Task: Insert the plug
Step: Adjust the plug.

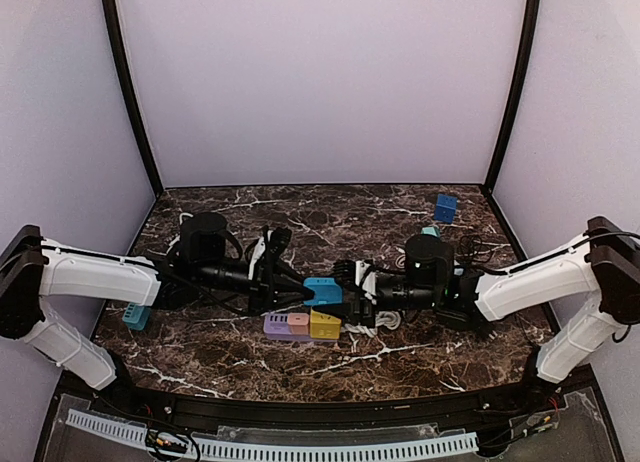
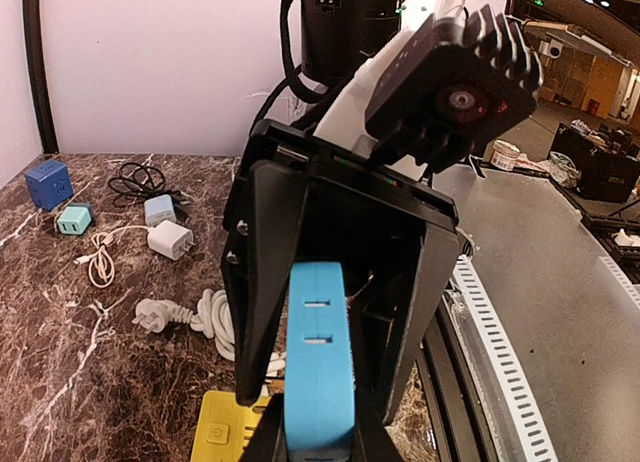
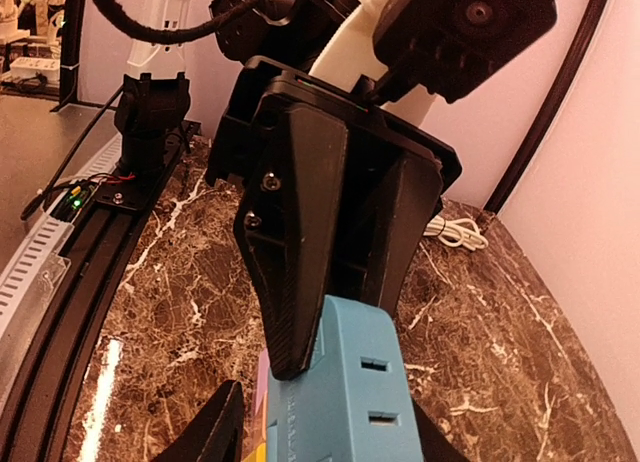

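Because the left gripper (image 1: 297,295) is clamped tight on the blue socket block (image 1: 322,290), that part is held above the worktop (image 1: 420,367), midway between the two arms. Its slotted face shows to both wrist cameras. The right gripper (image 1: 345,297) stands with its jaws part-way apart, one either side of the same block, and we see a gap at each side, so it grips nothing.

We take the plug to be the white plug (image 2: 152,314) lying on the worktop beside its coiled cord (image 2: 212,317), well apart from the block, though we cannot be sure it is the one meant.

We judge it a light, hard moulded piece with smooth sides that could slip under a weak pinch. We would take it across the flat sides of its body, behind the pins, so that the pins remain free and straight. The cord looks springy and may tug the plug askew. The block seems equally rigid and light, so the hold on it must resist the push of insertion.
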